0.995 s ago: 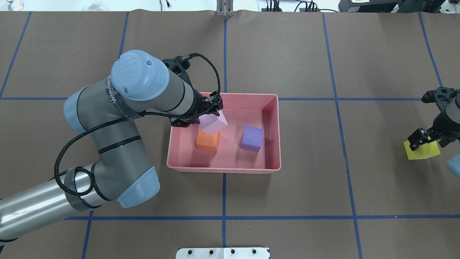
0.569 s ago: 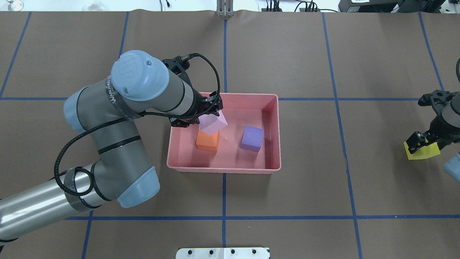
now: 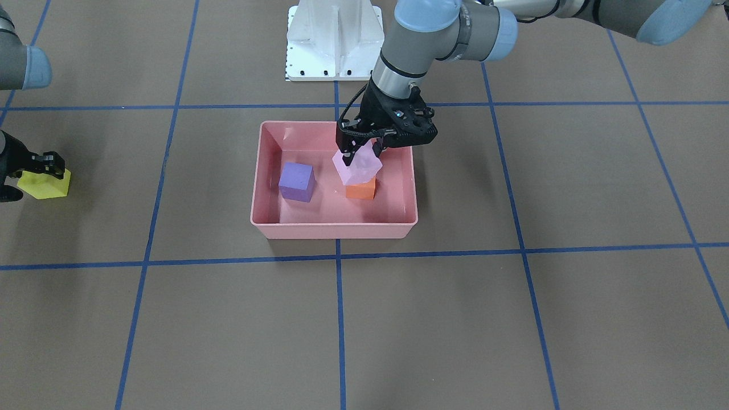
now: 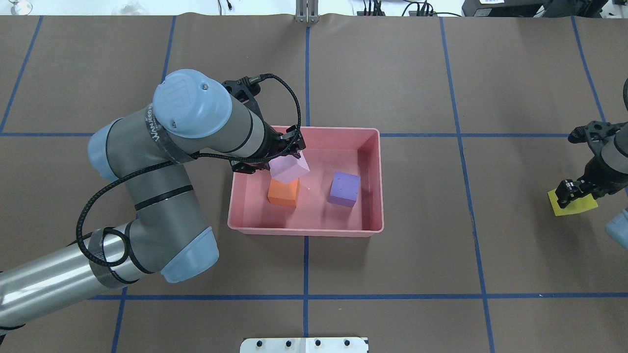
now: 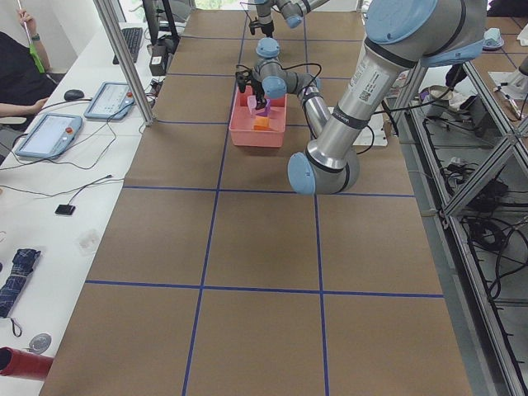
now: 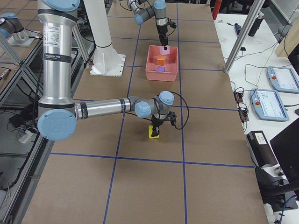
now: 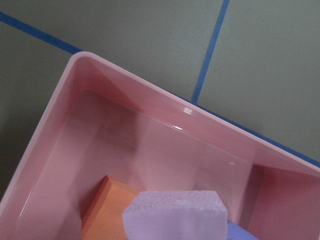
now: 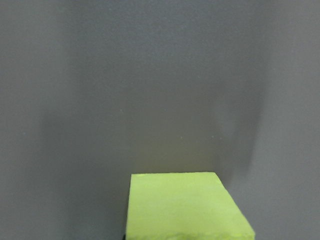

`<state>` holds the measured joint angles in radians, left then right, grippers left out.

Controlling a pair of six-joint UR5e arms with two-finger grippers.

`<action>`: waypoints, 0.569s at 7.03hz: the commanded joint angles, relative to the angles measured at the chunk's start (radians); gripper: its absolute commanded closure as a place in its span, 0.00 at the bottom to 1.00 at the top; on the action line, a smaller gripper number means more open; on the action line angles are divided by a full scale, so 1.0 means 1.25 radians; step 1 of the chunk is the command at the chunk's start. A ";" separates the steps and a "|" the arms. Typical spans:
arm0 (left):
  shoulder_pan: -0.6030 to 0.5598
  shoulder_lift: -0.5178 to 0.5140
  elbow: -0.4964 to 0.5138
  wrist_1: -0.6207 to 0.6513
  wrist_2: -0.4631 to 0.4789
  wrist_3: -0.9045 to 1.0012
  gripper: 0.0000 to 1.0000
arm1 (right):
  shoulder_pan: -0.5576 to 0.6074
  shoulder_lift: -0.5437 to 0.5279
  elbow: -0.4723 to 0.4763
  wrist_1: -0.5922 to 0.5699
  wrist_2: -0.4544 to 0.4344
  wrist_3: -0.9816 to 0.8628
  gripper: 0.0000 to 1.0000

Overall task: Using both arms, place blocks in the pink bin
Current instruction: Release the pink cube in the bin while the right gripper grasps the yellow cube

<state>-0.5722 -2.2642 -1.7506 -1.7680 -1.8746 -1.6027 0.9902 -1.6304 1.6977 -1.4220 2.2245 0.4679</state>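
Note:
The pink bin point(image 4: 304, 230) sits mid-table, with the orange cube point(image 4: 283, 193) and the purple cube point(image 4: 344, 189) lying inside it. My left gripper point(image 4: 272, 159) is starting to open around the light pink cube point(image 4: 289, 168), which is tilted just above the orange cube. The left wrist view shows the light pink cube point(image 7: 175, 215) over the orange cube point(image 7: 107, 215) and the bin's rim point(image 7: 165, 95). My right gripper point(image 4: 581, 192) is closing on the yellow cube point(image 4: 571, 205) at the table's far right, low over the paper. The yellow cube also shows in the right wrist view point(image 8: 185, 205).
Brown paper with blue tape lines covers the table. The white metal base point(image 3: 333, 40) stands behind the bin on the robot's side. An operators' desk with tablets point(image 5: 49, 132) runs along the far side.
My right gripper has shifted a little to the left with the yellow cube in it. My left gripper and the light pink cube have barely moved.

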 commanded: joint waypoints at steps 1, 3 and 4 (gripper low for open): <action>0.001 0.001 -0.001 -0.001 0.012 0.028 0.00 | 0.004 0.002 0.014 0.002 0.006 -0.001 1.00; 0.000 0.004 -0.010 0.001 0.014 0.033 0.00 | 0.059 0.005 0.063 -0.008 0.016 -0.009 1.00; -0.012 0.006 -0.010 0.001 0.016 0.039 0.00 | 0.115 0.016 0.071 -0.009 0.080 -0.009 1.00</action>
<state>-0.5752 -2.2595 -1.7598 -1.7677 -1.8577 -1.5618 1.0659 -1.6218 1.7639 -1.4287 2.2607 0.4595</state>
